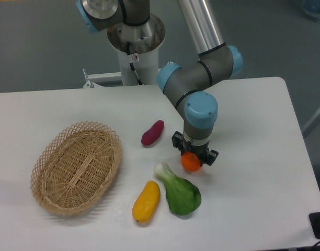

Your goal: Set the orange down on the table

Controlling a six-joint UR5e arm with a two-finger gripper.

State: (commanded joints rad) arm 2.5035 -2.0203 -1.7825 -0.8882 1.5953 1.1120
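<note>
Your orange (191, 162) sits clamped in the gripper (193, 158), low over the table (254, 130), just beside the green leafy vegetable (178, 192); whether it touches the surface, you cannot tell. I judge the carry only just beginning: transfer, release and retreat remain.

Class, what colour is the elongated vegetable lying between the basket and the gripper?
Purple-magenta; the vegetable shows clearly in the fixed camera view.

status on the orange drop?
Gripper shut on orange, low over table. Not released. Bok choy close below-left; otherwise clear.
</note>
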